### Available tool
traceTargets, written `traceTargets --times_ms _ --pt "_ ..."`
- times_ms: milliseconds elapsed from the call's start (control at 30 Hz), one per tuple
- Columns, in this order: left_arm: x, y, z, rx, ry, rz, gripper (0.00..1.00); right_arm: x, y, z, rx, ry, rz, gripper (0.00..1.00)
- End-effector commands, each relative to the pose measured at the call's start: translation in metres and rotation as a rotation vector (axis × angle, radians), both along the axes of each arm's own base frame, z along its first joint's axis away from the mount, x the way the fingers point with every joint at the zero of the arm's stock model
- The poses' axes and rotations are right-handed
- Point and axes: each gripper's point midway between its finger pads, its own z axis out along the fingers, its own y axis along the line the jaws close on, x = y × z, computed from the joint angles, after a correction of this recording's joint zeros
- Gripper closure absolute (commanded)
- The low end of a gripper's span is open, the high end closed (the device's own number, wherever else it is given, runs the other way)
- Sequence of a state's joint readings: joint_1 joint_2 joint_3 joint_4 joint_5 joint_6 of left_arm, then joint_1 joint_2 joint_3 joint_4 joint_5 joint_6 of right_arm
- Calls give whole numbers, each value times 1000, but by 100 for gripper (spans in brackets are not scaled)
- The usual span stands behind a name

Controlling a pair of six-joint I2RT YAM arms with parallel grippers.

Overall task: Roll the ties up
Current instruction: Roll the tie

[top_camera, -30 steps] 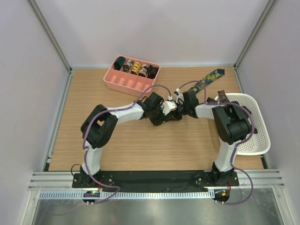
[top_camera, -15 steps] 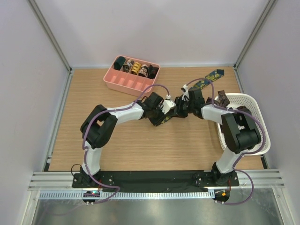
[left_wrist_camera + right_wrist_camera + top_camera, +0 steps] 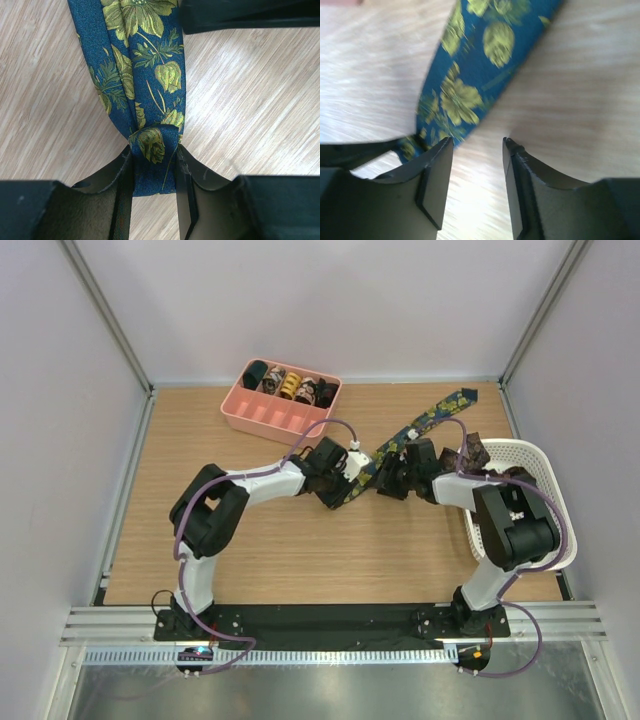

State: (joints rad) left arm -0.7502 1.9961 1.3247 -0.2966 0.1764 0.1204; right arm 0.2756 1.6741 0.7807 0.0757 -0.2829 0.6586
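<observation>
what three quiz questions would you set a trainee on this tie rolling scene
1. True or false: the left gripper is clamped on the folded end of the blue floral tie.
2. Where do the rolled ties sit? A the pink tray; B a drawer; C a shelf.
3. Fill in: the jaws of the right gripper stand ____, with nothing between them.
Key: 1 true; 2 A; 3 open.

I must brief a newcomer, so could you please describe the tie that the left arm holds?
On the wooden table, look between the pink tray and the white basket on the right. A tie slants toward the back right corner, its near end pinched in the left gripper. Unlike the coils in the tray, it is stretched out, navy with yellow-green flowers.
</observation>
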Motion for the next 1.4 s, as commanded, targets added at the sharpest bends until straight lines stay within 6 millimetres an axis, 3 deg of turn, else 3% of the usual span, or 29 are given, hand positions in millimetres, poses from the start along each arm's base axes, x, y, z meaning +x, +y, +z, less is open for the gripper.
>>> traceTargets --times_ms 0,133,267,433,700,1067,1367 --pt "-24 21 -18 65 102 6 71 20 11 -3 63 -16 -40 50" --pt "-25 21 -18 64 103 -1 71 32 28 -4 100 -17 -37 55" --pt "-24 20 -16 62 102 -5 71 43 36 5 131 -51 -55 80" --pt "-25 21 -13 63 102 -10 70 58 40 19 129 -81 -51 89" --pt "-30 21 -11 57 116 -9 69 65 33 41 119 -151 -83 92" --pt "-32 20 -8 33 117 -4 64 71 29 23 75 -118 -85 94" --pt "-30 15 -8 7 114 -14 53 67 32 19 75 -109 -74 94"
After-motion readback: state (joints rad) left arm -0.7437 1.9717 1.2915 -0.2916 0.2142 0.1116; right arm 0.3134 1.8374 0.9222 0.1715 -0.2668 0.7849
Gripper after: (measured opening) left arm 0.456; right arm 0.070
